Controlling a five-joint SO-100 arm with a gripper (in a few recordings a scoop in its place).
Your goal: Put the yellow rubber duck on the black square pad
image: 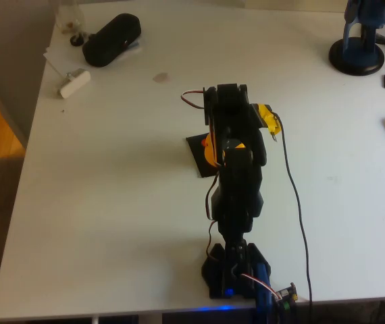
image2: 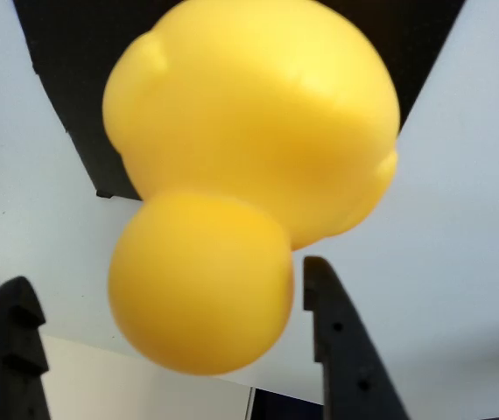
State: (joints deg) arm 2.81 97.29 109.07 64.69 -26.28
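Now, claw: my claw (image2: 166, 328) has its two black fingers (image2: 341, 346) on either side of the yellow rubber duck (image2: 249, 175) in the wrist view. The right-hand finger lies close against the duck's head; the left-hand finger stands a little apart from it. Whether the jaws are pressing the duck or have already let go, I cannot tell.

Duck: it hangs or sits right before my wrist camera, head toward me, body beyond. In the overhead view a sliver of yellow-orange shows under my arm, where the duck (image: 209, 146) sits within the outline of the black square pad (image: 197, 145).

Pad: taken as the landmark, it lies on the white table (image: 111, 202) in the overhead view, mostly hidden beneath my arm, with its left corner showing. In the wrist view the pad (image2: 66, 79) spreads dark behind the duck's body, while the head reaches past the pad's near edge over white table.

Step in hand: I judge this the placing step, with the duck brought over the pad. Whether it already rests on the pad or is held just above it, I cannot say.

Next move: it calls for a full release if I am gripping, then a straight lift away so neither finger drags the head and tips the duck off the near edge.

Elsewhere: a black oblong case (image: 111, 39) lies well apart from the pad, toward the far left corner.
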